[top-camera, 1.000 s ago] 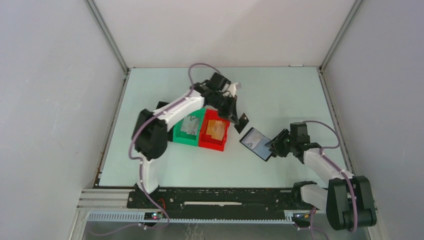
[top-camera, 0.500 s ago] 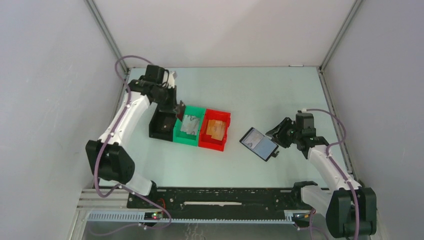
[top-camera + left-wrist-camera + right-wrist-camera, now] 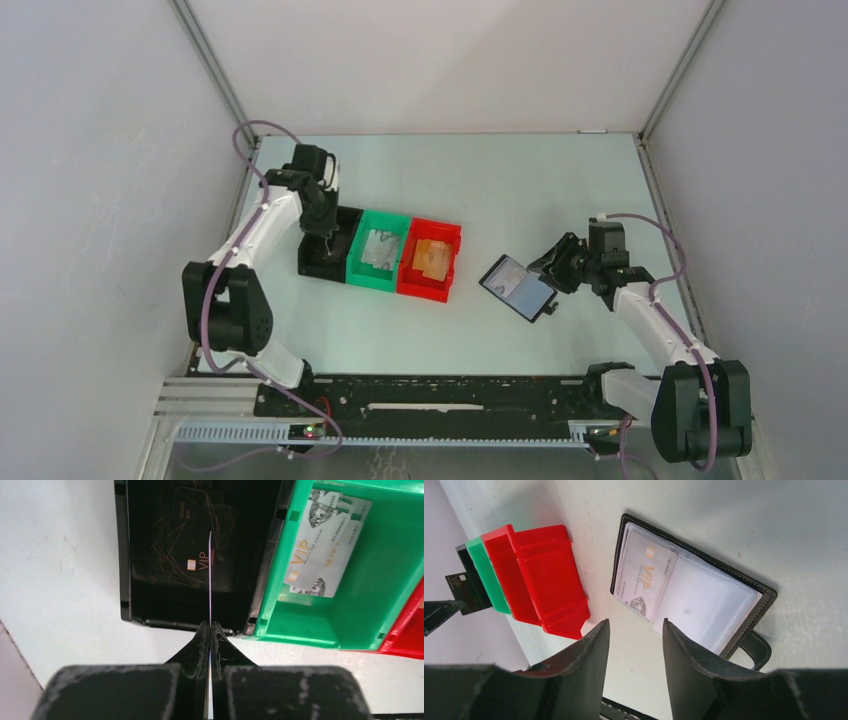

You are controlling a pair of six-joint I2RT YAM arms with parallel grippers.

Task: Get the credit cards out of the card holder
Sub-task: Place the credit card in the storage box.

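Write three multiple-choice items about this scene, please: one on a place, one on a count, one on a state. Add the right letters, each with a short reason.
1. Over which bin does the left gripper hold its black VIP card?
A. the red bin
B. the black bin
C. the green bin

2. How many plastic bins stand side by side?
A. two
B. three
C. four

3. In what state is the card holder?
A. folded shut
B. open, with a card in a slot
C. open, with no card in view

Key:
1 B: the left wrist view shows the card edge-on above the black bin.
2 B: the top view shows black, green and red bins in one row.
3 B: it lies open on the table, with a pale VIP card in one slot.
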